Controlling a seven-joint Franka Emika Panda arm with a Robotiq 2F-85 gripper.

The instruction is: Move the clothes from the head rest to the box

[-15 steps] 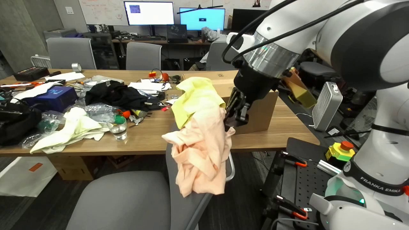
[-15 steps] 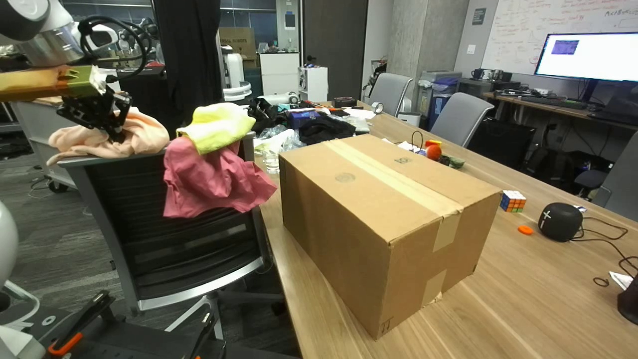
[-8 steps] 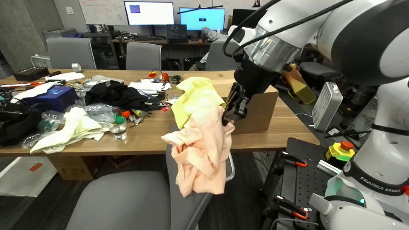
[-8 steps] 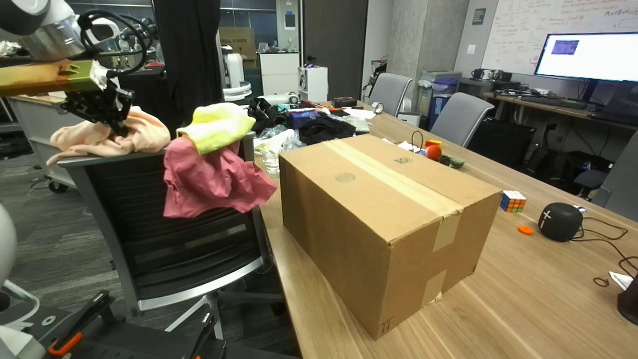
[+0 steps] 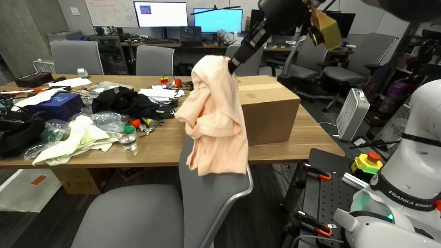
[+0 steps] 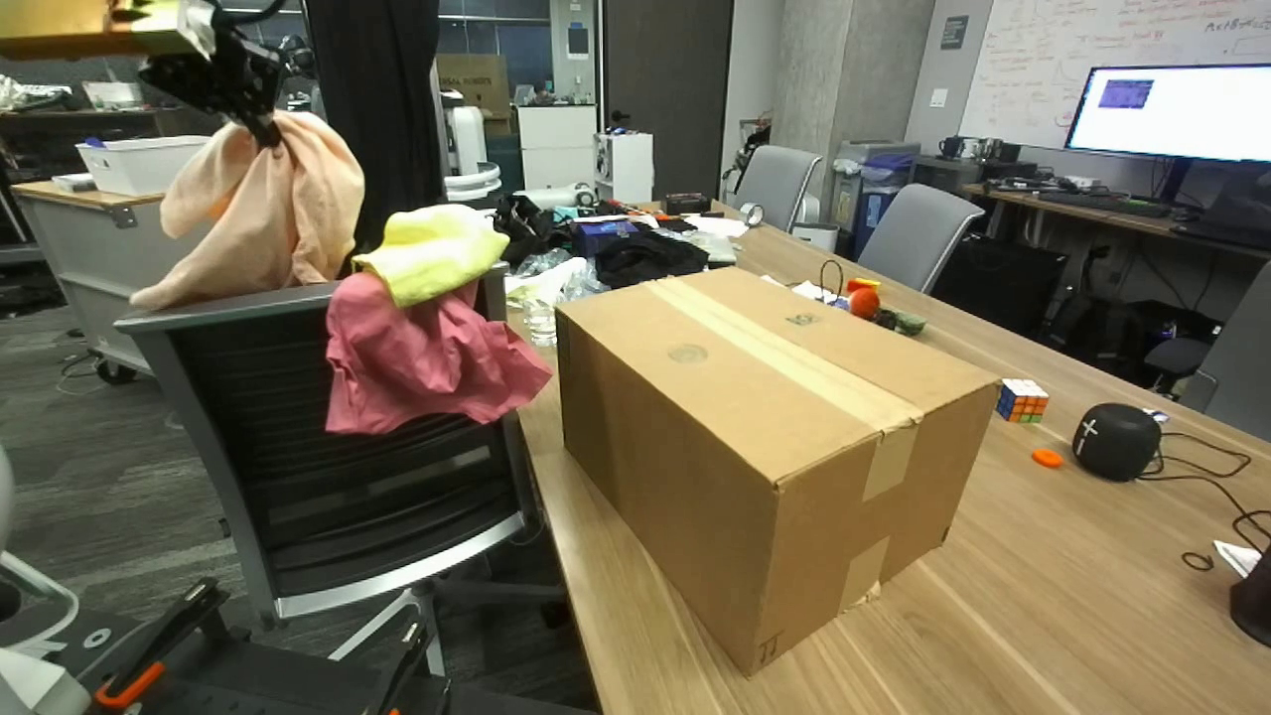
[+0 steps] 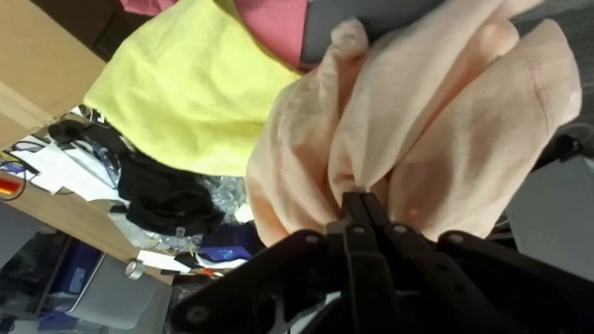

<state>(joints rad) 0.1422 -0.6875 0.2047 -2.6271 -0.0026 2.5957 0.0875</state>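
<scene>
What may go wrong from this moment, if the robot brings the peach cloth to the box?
The jaws pinch only a small part of the peach cloth, so it might slip out. Its hanging folds are close to the yellow cloth on the chair back and could drag it along. The top of the box is taped shut, so cloth might slide off.

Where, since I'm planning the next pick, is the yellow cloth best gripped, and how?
Probably the bunched top of the yellow cloth, coming from above: it drapes over the chair back, with that top raised and uncovered. A shallow pinch seems wise: the pink cloth lies underneath.
</scene>
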